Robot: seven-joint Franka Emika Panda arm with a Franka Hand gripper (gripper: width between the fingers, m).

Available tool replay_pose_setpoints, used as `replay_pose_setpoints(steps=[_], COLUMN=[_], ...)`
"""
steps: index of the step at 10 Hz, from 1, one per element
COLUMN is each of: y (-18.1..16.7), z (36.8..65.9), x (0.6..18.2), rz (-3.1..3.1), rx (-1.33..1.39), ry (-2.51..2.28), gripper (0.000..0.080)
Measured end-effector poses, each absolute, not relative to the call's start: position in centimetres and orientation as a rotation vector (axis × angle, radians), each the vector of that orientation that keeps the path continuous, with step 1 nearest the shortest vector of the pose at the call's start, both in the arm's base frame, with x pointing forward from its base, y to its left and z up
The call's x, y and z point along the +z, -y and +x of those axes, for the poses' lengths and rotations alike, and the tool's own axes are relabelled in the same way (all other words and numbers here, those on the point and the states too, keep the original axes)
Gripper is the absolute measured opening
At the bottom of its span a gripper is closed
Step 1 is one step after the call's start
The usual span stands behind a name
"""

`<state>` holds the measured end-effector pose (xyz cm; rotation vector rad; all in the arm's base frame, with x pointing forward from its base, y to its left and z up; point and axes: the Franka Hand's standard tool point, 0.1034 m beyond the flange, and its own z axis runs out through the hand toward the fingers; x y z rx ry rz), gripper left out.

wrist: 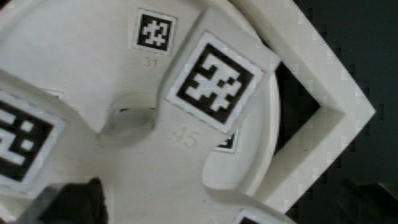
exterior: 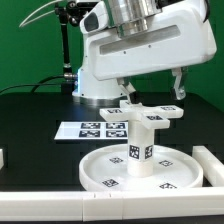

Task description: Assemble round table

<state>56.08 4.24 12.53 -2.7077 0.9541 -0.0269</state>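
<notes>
While the cross-shaped foot [exterior: 146, 115] sits on top of the short thick cylinder post [exterior: 141, 147], that post stands upright in the middle of the large rimmed round disc [exterior: 105, 171] at the near side of the black table [exterior: 30, 120]. Just above the foot hangs the gripper [exterior: 150, 92]; its fingers are open and grasp nothing. The marker board [exterior: 90, 129] lies farther back, to the exterior view's left; a white border rail [exterior: 212, 165] runs at the right.

Robotics lab: black table [exterior: 30, 115], tagged marker board [exterior: 88, 129], green backdrop [exterior: 25, 40].

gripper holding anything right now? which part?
No, nothing. The gripper sits right at the cross foot atop the post, but its fingers are wide open.
</notes>
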Motion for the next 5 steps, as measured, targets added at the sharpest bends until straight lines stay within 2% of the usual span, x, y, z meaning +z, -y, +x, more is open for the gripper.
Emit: replay_pose_setpoints(steps=[5], y=[-4.42], z=[56.54], x=[12.65], rz=[-2.981], rx=[-0.151], ry=[-0.059], gripper=[0.0649])
